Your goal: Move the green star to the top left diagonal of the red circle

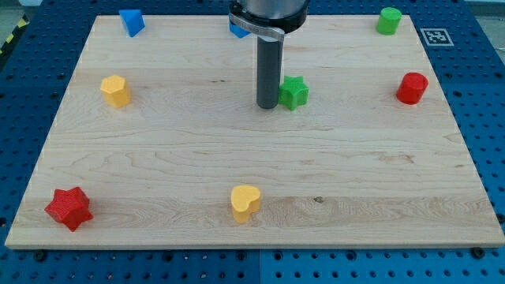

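The green star (295, 92) lies on the wooden board (252, 158), right of centre near the view's top. The red circle (412, 88) stands at the board's right side, level with the star and well to its right. My tip (267, 106) is down on the board just left of the green star, touching or almost touching its left side.
A green block (388, 20) is at the top right. A blue block (132, 21) is at the top left, another blue block (237, 30) is partly hidden behind the rod. A yellow block (116, 91) is at left, a yellow heart (245, 203) at bottom centre, a red star (69, 208) at bottom left.
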Motion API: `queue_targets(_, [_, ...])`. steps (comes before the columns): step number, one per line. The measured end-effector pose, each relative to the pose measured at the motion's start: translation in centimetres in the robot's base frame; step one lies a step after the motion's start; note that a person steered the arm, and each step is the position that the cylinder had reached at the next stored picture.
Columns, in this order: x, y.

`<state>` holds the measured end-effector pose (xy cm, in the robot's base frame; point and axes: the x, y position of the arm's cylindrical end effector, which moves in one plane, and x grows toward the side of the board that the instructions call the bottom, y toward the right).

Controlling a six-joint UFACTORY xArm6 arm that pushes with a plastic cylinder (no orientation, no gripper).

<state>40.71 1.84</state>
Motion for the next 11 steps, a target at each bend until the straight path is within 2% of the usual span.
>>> queue_targets(4, [0.0,8.4])
queue_targets(7, [-0.5,11.1])
queue_targets(11, [-9.8,11.1])
